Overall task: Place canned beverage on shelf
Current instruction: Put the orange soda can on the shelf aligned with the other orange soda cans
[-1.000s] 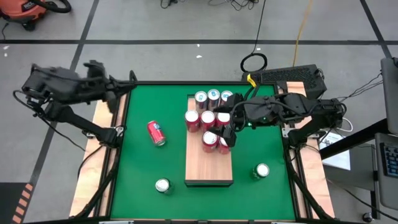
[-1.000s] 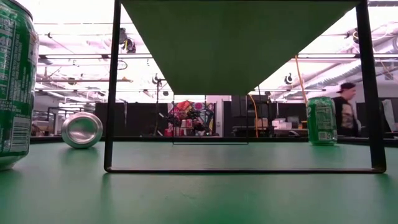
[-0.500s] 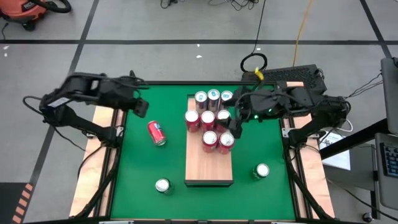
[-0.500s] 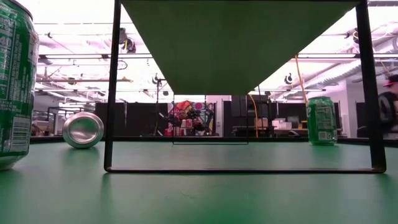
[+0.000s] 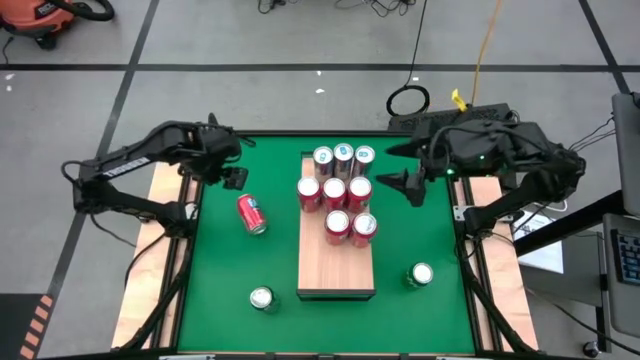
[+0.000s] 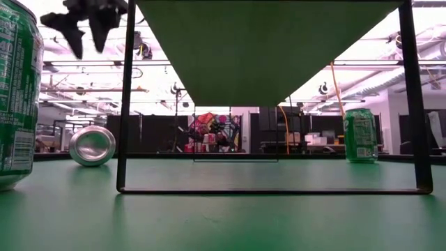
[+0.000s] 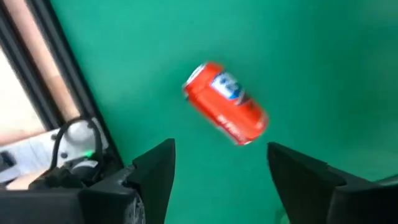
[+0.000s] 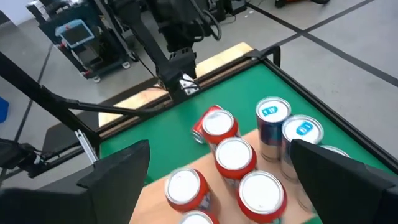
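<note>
Green bench (image 5: 430,240): left gripper (image 5: 232,178), jaws apart, hovers over tipped red can (image 5: 251,213), frame centre-left; round can might roll from grasp.

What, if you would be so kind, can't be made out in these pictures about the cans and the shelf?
- Shelf: in the low view only its underside and frame show, so the cans on top are hidden.
- Red can lying on the table: its label is blurred in the left wrist view and too small in the high view.
- Near green can: cut off by the low view's edge.
</note>
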